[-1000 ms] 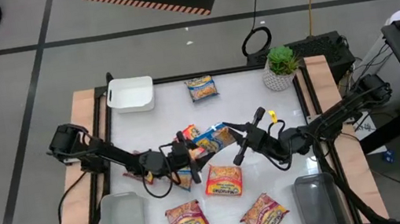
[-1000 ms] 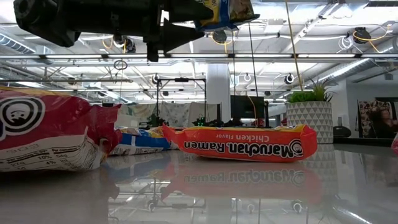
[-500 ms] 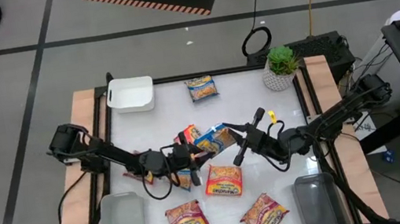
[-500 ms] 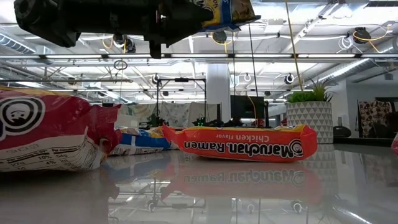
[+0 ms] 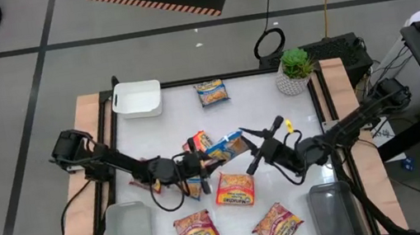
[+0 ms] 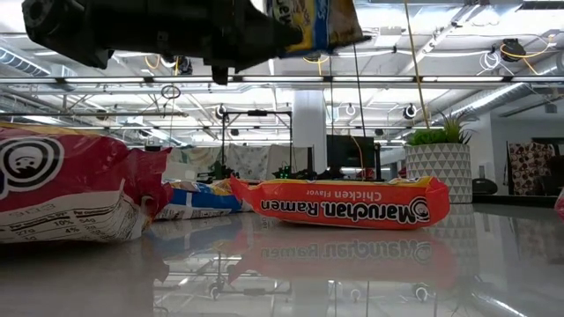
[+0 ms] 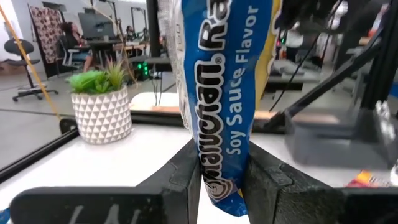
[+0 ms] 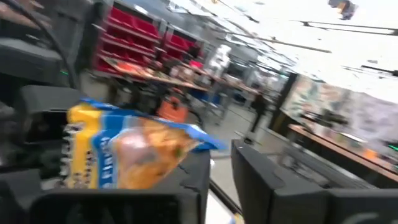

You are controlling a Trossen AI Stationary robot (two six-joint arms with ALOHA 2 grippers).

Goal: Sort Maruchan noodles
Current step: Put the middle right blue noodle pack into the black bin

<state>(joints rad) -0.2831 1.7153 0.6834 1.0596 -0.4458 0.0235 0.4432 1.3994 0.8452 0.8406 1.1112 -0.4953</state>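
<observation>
A: Right, look mid-surface: the left pincer (image 7: 221, 177) is clamped on the lower edge of the blue soy sauce packet (image 5: 225, 145), holding it up in the air, well clear of the surface (image 5: 255, 86).

B: And the right pincer (image 5: 249, 146)?

A: It sits just beside the same packet, at its far end. From its own wrist view its fingers (image 8: 261, 171) stand parted, with the packet lying against one and not pinched. I'd judge this a handover, the left arm taking the load so the right can let go.

B: Why lift it at all?

A: Probably to carry it over the other packets to a bin. The clear bin (image 5: 129, 232) sits at the near left corner, another clear bin (image 5: 331, 210) at the near right, and a white bin (image 5: 138, 98) at the far left.

B: What else lies on the surface?

A: An orange chicken packet (image 5: 236, 188) near the middle, two red packets (image 5: 196, 230) toward the front, one lone packet (image 5: 212, 92) at the back beside a potted plant (image 5: 295, 71). White glossy top, wooden edges.

B: And beyond?

A: Grey taped floor below; a big open workshop with ceiling lights and desks.
</observation>
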